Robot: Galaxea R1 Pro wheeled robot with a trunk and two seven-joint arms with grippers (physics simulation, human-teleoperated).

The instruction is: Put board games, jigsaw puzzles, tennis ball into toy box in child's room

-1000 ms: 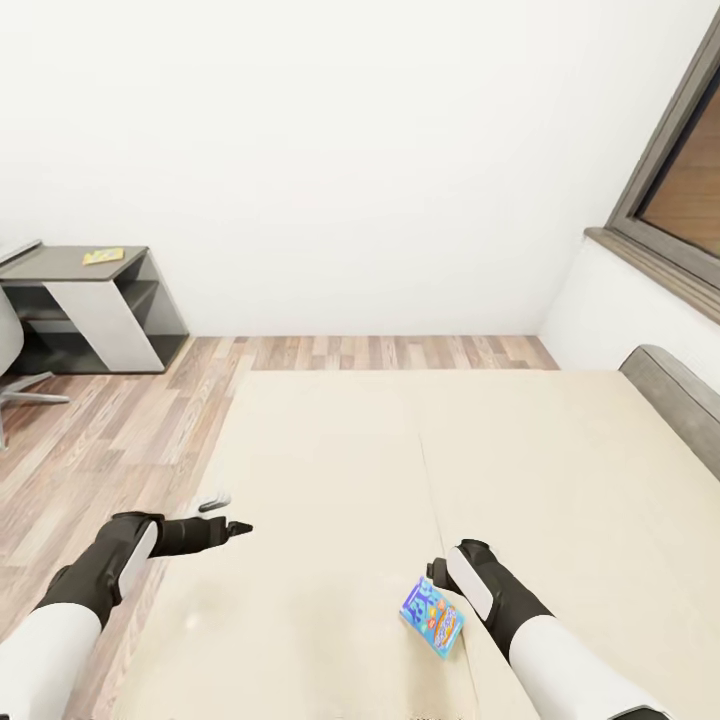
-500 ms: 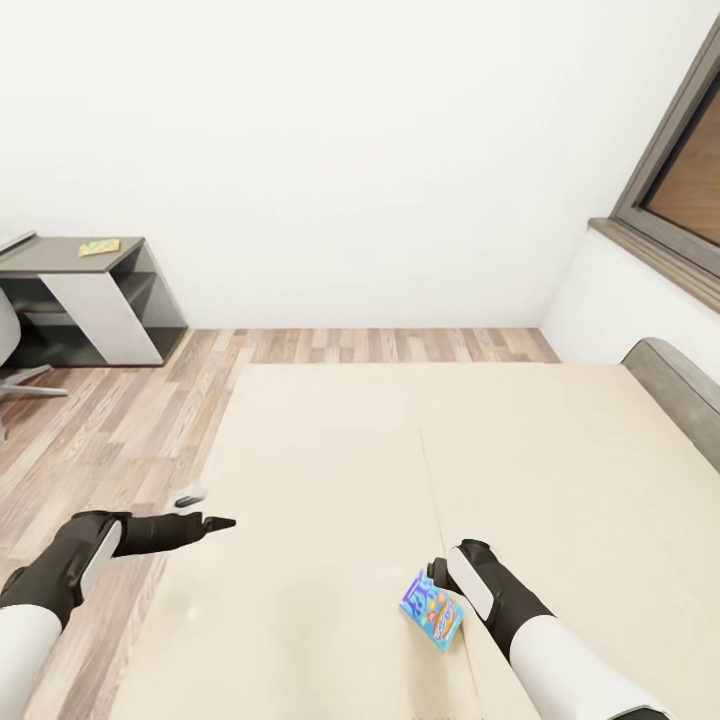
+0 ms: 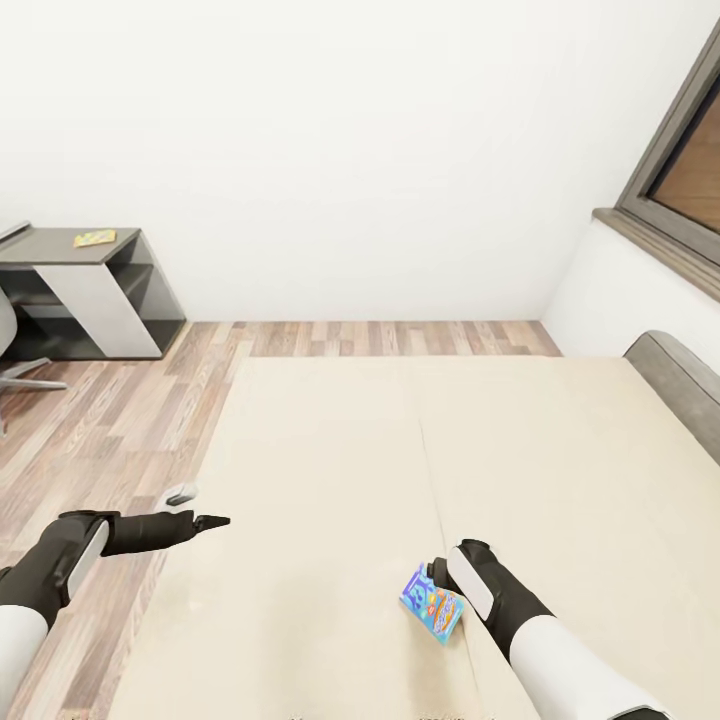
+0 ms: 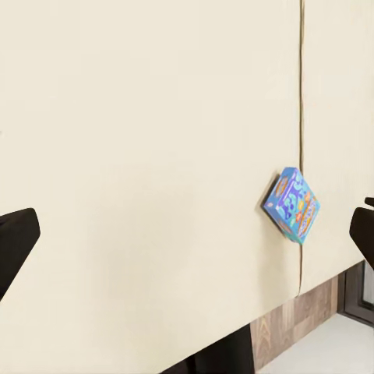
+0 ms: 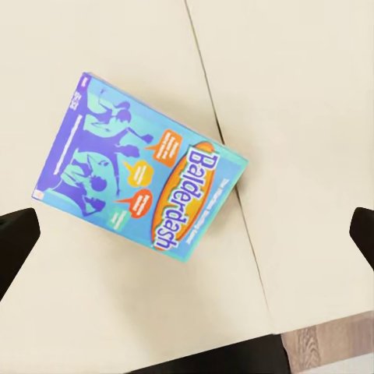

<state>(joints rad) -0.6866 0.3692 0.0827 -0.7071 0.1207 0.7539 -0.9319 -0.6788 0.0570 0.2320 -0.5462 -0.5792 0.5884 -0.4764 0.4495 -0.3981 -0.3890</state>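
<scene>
The left arm slides back toward the left edge of the head view, while the whole picture drifts a little, so the camera is moving too; the right arm holds its place in the view and the game box its place against the bed.

Right tool (image 3: 437, 578) first: it hangs low over the bed (image 3: 330, 450), and the blue board game (image 3: 432, 603) lies just beside it, a touch nearer the robot and toward its left. In the right wrist view the two dark fingertips (image 5: 15, 245) stand wide apart at either side of the box (image 5: 140, 199), so this tool is released and gripping nothing. The box lies flat, lid up, its long axis running slantwise between those tips rather than square to them, one corner close to the seam in the bed top. By my read, the coming move turns on that slant: the wrist needs to turn until the fingers span the box's short side.

Left tool (image 3: 195, 510) now: it points across the bed's left edge, fingers parted, empty, well apart from the box (image 4: 291, 204). The right arm is clearly nearer.

Further out, a small yellow flat thing (image 3: 95, 238) lies on a dark grey shelf unit (image 3: 100, 290) by the far wall; too small to identify.
</scene>
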